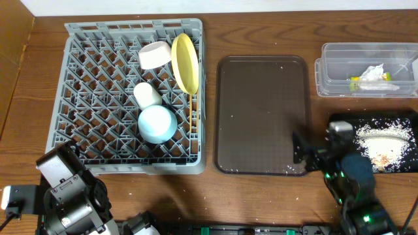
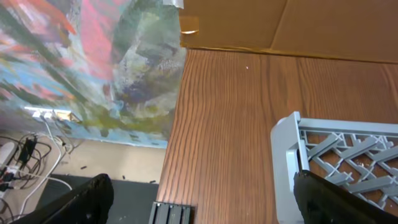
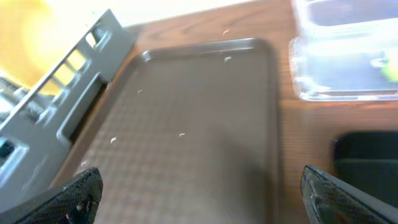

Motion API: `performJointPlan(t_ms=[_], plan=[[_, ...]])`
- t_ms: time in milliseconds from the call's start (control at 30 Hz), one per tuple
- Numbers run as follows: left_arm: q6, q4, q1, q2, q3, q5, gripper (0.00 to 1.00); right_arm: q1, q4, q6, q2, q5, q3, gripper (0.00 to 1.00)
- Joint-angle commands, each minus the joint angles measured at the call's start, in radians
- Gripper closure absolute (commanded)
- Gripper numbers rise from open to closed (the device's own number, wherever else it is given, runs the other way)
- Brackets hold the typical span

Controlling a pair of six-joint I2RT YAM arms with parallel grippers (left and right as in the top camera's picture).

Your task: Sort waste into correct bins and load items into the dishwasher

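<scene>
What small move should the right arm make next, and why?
Probably lower the open right end effector onto the black tray to work the rice: that tray holds the rice pile.

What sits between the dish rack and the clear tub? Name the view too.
The dark-brown tray lies between the dish rack and the clear tub; the overhead view shows it.

Dark-brown tray (image 1: 261, 117) lies on wooden table (image 1: 261, 32).
</scene>
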Motion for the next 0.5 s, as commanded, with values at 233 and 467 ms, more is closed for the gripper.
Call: performJointPlan(t_ms=[233,467], plan=[[-0.016,-0.005,0.007,-0.001,0.015,-0.009,0.06,-0.141,0.035,-0.013,-0.287,0.01,-0.159,0.01],[-0.016,-0.005,0.007,-0.001,0.015,-0.009,0.06,-0.254,-0.063,-0.057,-0.397,-0.006,-0.159,0.01]])
